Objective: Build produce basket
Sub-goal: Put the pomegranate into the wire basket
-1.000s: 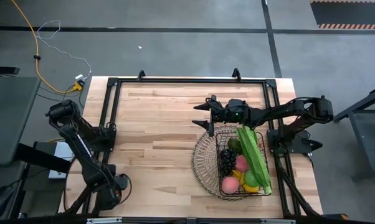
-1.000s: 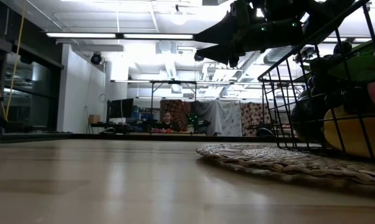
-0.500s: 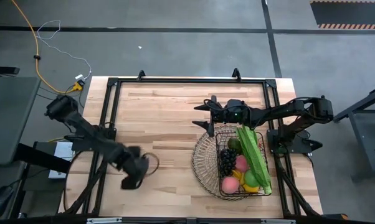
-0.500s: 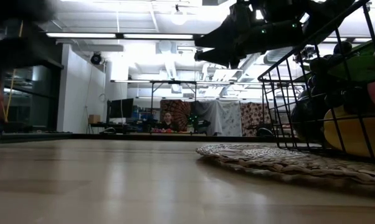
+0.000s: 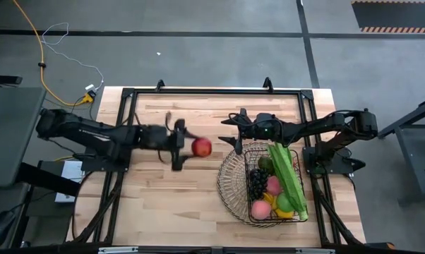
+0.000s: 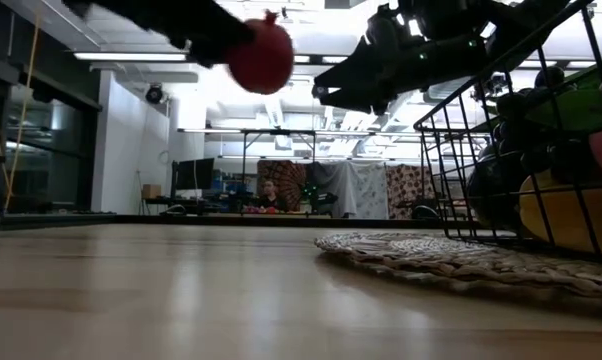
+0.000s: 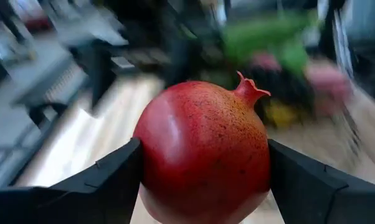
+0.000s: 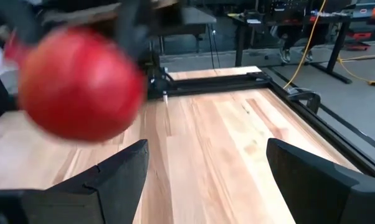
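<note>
The left gripper (image 5: pixel 186 146) has swung from the table's near-left corner toward the basket (image 5: pixel 230 185). It carries a pomegranate (image 5: pixel 202 147) (red, crowned).

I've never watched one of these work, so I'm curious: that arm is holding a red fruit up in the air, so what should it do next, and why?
Probably carry it on toward the other gripper. The left end effector grips a red pomegranate above bare table, short of the basket's rim. The right end effector hovers open at the basket's far edge, so the left arm should likely bring the fruit to it for a handover.
</note>
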`<state>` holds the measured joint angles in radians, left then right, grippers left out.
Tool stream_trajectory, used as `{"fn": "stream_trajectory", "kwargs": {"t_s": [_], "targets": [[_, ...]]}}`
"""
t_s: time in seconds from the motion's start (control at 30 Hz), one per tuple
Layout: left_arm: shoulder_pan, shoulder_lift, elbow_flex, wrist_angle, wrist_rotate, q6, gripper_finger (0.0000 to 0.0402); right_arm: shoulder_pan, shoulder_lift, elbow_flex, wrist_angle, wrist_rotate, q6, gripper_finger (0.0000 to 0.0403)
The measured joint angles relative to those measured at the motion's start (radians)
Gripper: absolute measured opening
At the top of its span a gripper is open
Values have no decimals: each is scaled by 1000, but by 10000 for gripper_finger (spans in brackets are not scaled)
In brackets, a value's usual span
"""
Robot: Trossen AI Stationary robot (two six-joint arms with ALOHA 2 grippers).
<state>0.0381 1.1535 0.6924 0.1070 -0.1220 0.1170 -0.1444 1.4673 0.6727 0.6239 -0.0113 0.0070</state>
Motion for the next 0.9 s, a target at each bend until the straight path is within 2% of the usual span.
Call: {"fn": "stream_trajectory", "kwargs": {"t_s": [0.17, 0.27, 0.37, 0.47, 0.9], "targets": [[146, -13, -241, 471, 114, -45, 284, 0, 0, 0, -9, -75, -15, 314], [195, -4, -374, 722, 134, -115, 284, 0, 0, 0, 0, -110, -15, 314], [217, 4, -462, 884, 134, -189, 284, 0, 0, 0, 20, -114, -15, 314], [213, 3, -493, 935, 137, -225, 285, 0, 0, 0, 34, -114, -16, 314], [196, 3, -498, 939, 145, -245, 285, 0, 0, 0, 54, -113, -60, 314]]}}
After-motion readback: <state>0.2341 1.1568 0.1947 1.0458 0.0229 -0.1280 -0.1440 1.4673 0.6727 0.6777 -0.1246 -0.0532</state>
